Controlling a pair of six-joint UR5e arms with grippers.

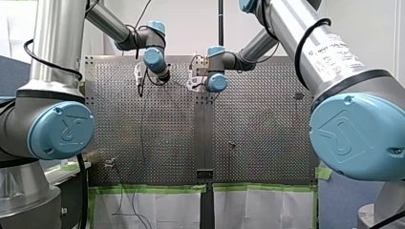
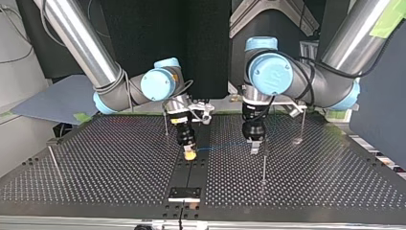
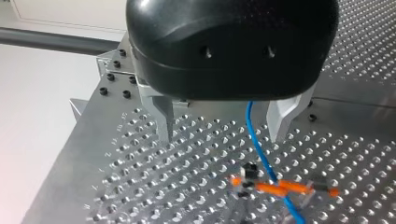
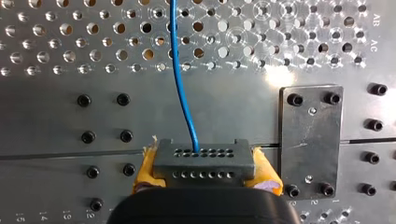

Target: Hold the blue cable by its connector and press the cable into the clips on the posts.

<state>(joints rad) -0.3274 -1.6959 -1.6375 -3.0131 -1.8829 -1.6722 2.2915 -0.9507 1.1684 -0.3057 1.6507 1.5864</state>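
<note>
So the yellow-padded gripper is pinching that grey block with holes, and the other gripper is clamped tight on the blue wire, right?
Not quite: my left gripper is open. The left wrist view shows its fingers apart, with the blue wire passing between them. The rest holds: my right gripper, with yellow pads, pinches the grey block.

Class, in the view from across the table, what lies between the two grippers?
The top view shows only the blue cable there, running from the connector in my right gripper to my left gripper.
</note>
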